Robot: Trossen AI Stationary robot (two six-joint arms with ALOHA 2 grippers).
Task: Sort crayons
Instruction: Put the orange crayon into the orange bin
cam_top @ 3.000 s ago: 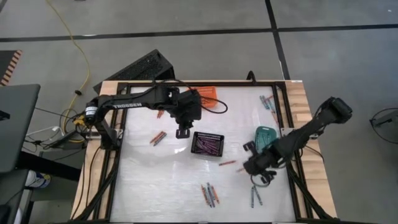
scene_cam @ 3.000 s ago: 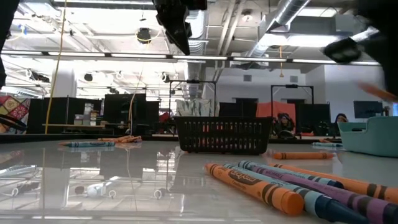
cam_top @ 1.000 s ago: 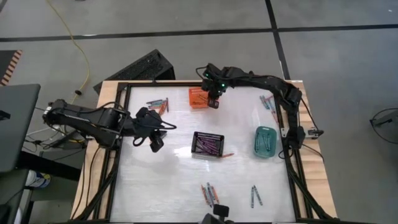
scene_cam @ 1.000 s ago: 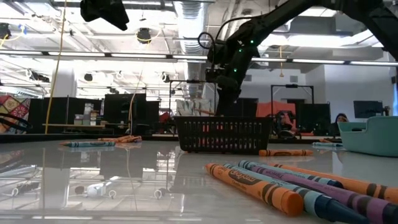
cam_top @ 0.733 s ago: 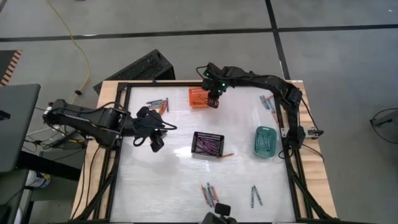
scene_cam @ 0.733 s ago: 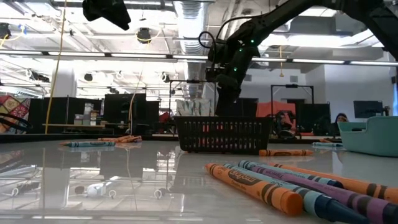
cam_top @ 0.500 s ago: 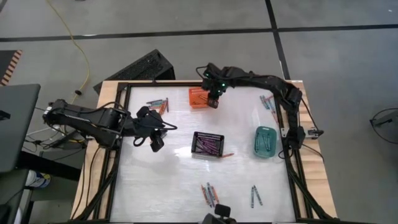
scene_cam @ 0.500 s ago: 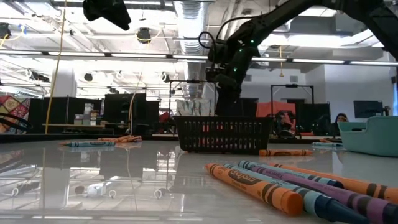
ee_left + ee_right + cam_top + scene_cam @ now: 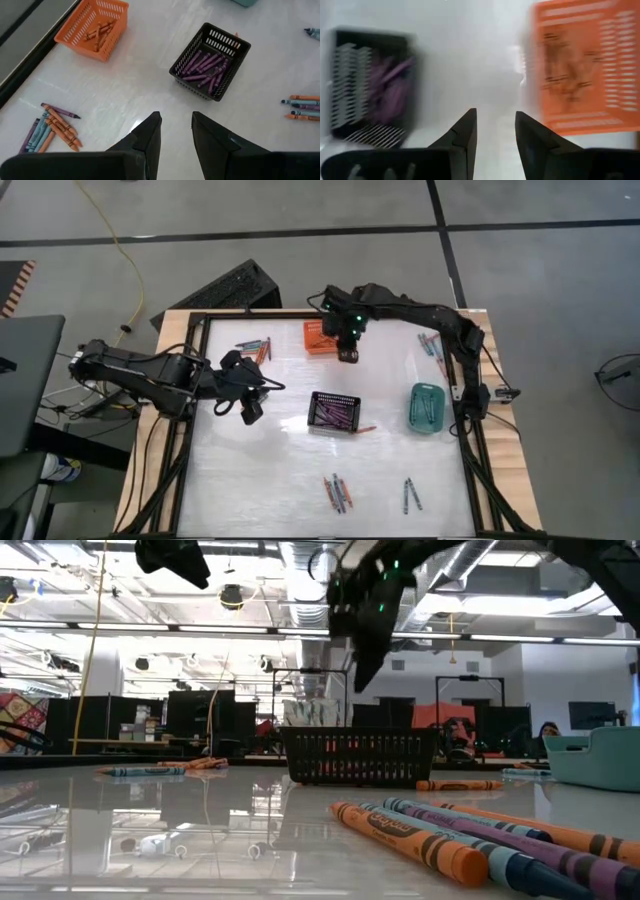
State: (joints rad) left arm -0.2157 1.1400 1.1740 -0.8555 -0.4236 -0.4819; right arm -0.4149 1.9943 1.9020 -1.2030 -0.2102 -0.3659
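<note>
Crayons lie in loose groups on the white table: at the far left [image 9: 255, 345], near the front [image 9: 337, 493], and at the far right [image 9: 432, 345]. One orange crayon [image 9: 365, 428] lies beside the black basket [image 9: 335, 411], which holds purple crayons [image 9: 205, 65]. The orange basket [image 9: 320, 335] holds orange crayons [image 9: 97, 30]. My right gripper [image 9: 348, 352] hangs open above the table, just off the orange basket's near right corner, with nothing between its fingers [image 9: 465, 132]. My left gripper [image 9: 250, 408] stands open and empty over the table's left side.
A teal basket [image 9: 427, 407] stands at the right, with crayons in it. A few crayons [image 9: 410, 495] lie near the front right. In the low view several crayons [image 9: 450, 840] lie close to the camera. Bare table lies between the baskets and the near crayons.
My right gripper has risen from beside the teal basket and moved toward the far edge, tipping as it goes. My left arm has drawn back toward the table's left side.
</note>
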